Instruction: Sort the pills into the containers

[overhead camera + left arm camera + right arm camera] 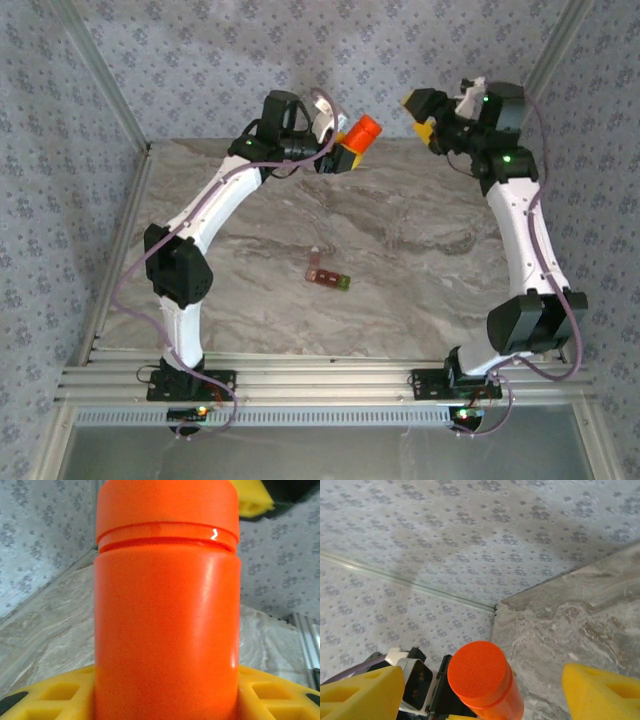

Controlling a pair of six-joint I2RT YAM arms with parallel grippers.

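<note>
The left gripper (345, 155) is clamped on the orange pill bottle (165, 605), holding it aloft and offering its cap (476, 670) to the right gripper (420, 115). That one's fingers stand apart beside the cap, probably to unscrew it. The pill organizer strip (328, 276) lies well below the bottle.

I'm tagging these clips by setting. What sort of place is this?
Probably a robot test cell in a lab, not a home. A left arm and right arm are bolted to an aluminium rail at a marble-patterned table, enclosed by patterned wall panels.
</note>
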